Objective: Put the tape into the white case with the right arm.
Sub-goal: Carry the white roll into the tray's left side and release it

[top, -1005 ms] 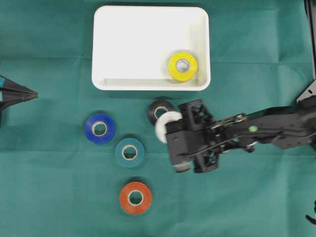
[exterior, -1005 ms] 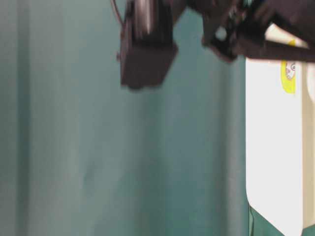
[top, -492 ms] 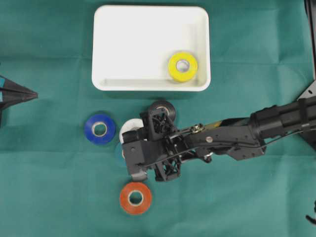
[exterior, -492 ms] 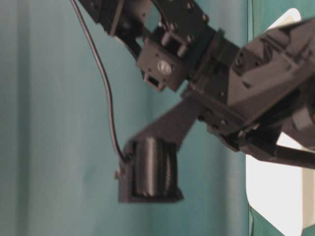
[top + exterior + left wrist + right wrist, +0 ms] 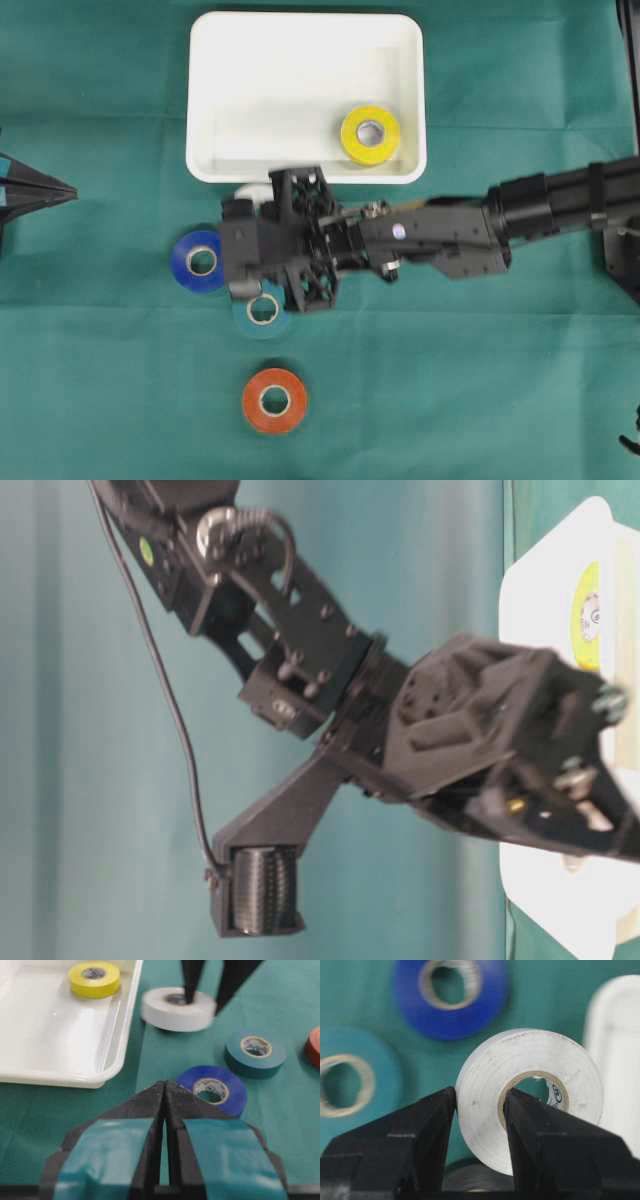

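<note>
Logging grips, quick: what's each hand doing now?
Left hand: shut, holding nothing.
Right hand: shut on the white tape roll.

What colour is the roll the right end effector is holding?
White. The roll shows best in the right wrist view, pinched by the right end effector.

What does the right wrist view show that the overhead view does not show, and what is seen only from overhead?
Only the right wrist view shows the grip: the right gripper pinches the white tape, one finger through its hole.

Only the overhead view shows the yellow tape inside the white case and the orange tape.

Both show the blue tape and the teal tape.
</note>
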Available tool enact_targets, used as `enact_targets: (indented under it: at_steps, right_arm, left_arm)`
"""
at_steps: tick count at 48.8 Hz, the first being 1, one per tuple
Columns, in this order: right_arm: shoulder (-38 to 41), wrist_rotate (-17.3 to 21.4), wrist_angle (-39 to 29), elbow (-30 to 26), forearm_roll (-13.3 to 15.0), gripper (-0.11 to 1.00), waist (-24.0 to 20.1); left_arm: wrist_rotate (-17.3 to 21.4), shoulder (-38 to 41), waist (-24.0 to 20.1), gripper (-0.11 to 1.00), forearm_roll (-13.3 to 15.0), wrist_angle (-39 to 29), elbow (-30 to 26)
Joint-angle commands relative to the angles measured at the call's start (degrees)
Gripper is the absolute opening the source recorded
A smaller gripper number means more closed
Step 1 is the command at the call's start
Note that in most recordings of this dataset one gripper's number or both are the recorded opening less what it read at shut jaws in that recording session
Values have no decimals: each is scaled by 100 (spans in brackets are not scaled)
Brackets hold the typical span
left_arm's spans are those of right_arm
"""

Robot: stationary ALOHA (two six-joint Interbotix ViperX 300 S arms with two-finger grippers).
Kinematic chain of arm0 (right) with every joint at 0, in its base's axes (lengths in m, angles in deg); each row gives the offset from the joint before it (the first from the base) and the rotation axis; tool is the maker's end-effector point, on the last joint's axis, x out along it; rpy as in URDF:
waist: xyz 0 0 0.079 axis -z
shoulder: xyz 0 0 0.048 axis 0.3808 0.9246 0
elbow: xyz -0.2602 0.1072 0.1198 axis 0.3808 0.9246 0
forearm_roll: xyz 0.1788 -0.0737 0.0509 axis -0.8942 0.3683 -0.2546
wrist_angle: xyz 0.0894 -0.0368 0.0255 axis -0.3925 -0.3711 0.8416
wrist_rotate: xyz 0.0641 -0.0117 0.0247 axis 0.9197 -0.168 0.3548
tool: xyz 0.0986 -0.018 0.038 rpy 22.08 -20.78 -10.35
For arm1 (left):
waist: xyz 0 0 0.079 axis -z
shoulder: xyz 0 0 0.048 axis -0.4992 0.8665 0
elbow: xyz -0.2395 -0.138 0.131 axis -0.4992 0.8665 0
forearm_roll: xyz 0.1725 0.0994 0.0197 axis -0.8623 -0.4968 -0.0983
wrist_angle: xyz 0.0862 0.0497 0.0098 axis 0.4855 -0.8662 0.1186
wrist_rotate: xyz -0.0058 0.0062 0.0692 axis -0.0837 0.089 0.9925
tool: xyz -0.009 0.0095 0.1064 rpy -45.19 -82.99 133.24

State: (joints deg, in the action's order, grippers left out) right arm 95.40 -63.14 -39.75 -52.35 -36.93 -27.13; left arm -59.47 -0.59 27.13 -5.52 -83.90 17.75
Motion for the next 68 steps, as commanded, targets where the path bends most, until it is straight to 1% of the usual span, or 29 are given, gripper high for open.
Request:
enact_targets:
  at_steps: [1, 6, 13, 18, 25, 51, 53, 56, 59, 62, 63, 64, 68]
  right_arm:
    - [-123, -9, 35, -176, 114, 3, 246]
    - [-114, 0, 53, -202, 246, 3, 527]
    - [-79, 9, 220, -229, 281, 3, 914]
    - [-62, -9, 475, -229, 290, 3, 1116]
    - [18, -44, 686, -229, 299, 3, 1187]
    - [167, -35, 791, -229, 299, 3, 1204]
    - [167, -35, 791, -229, 299, 6, 1204]
    - [149, -26, 791, -229, 299, 18, 1204]
    - [132, -26, 791, -220, 299, 34, 1213]
    - [88, -26, 782, -202, 299, 54, 1213]
    - [79, -26, 773, -193, 299, 56, 1213]
    - [53, -26, 765, -185, 299, 56, 1204]
    - [-44, -35, 712, -132, 299, 51, 1213]
  left_arm:
    - [0, 44, -9, 0, 0, 26, -70]
    - [0, 35, -9, 0, 9, 35, -97]
    - [0, 44, 0, 0, 9, 26, -88]
    - [0, 35, -9, 0, 9, 26, -88]
    - [0, 44, 0, 0, 9, 26, -88]
    - [0, 44, -123, 0, 0, 35, -88]
    - [0, 35, -123, 0, 0, 26, -88]
    - [0, 35, -123, 0, 9, 26, -88]
    - [-9, 44, -123, 0, 0, 26, -70]
    - [-9, 35, -123, 0, 9, 35, -88]
    - [-9, 44, -123, 0, 9, 26, -88]
    - [-9, 35, -123, 0, 9, 26, -88]
    - [-9, 35, -123, 0, 9, 26, -70]
